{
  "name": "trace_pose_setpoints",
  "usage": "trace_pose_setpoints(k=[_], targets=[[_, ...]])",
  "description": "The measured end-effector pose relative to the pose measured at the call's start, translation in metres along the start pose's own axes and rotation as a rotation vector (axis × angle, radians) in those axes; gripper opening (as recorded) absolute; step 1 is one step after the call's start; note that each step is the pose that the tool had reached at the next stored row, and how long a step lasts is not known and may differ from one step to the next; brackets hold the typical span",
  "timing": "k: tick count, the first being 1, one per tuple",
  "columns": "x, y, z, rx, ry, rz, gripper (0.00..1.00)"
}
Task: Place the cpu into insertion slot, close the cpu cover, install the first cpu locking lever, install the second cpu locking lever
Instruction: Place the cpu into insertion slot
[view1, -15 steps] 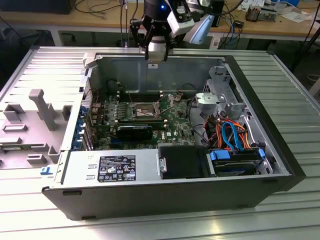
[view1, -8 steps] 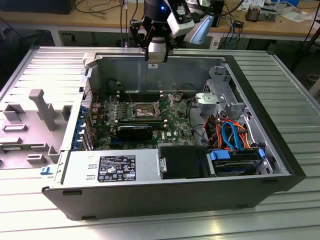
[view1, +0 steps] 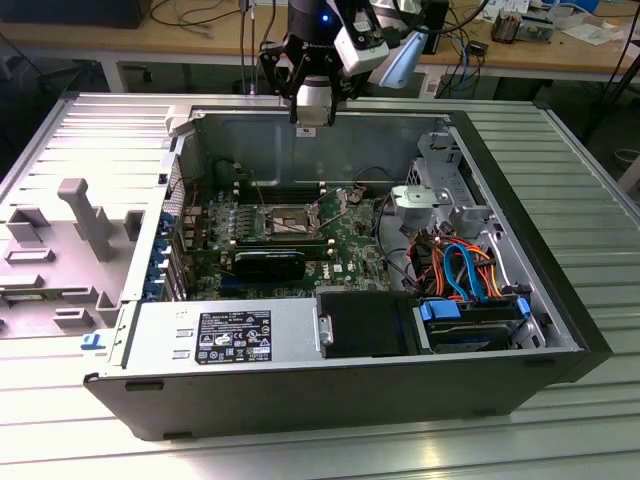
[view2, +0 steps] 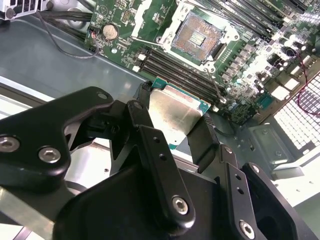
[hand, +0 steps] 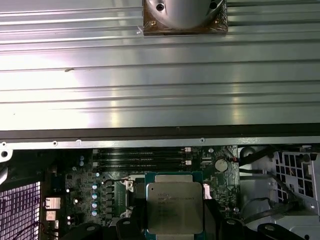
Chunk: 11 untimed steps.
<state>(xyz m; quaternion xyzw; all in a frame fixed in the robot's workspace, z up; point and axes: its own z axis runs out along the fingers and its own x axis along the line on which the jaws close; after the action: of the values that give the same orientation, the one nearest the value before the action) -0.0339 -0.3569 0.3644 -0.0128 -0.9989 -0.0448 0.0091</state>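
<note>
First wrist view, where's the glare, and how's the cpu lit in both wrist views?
First wrist view: bright glare bands streak the ribbed metal table, cpu evenly lit; second wrist view: cpu top shows a soft sheen, the gripper holding it looks dark.

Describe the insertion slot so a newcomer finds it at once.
Look inside the open computer case, at the green motherboard lying within. The insertion slot is the square metal-rimmed socket near its middle; the memory slots beside it are long, narrow and black.
</note>
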Motion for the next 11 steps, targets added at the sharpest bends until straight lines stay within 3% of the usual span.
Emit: trace_pose_setpoints(k=[11], targets=[[0.0, -0.0007, 0.0016, -0.0001, -0.0001, 0.0, 0.55]])
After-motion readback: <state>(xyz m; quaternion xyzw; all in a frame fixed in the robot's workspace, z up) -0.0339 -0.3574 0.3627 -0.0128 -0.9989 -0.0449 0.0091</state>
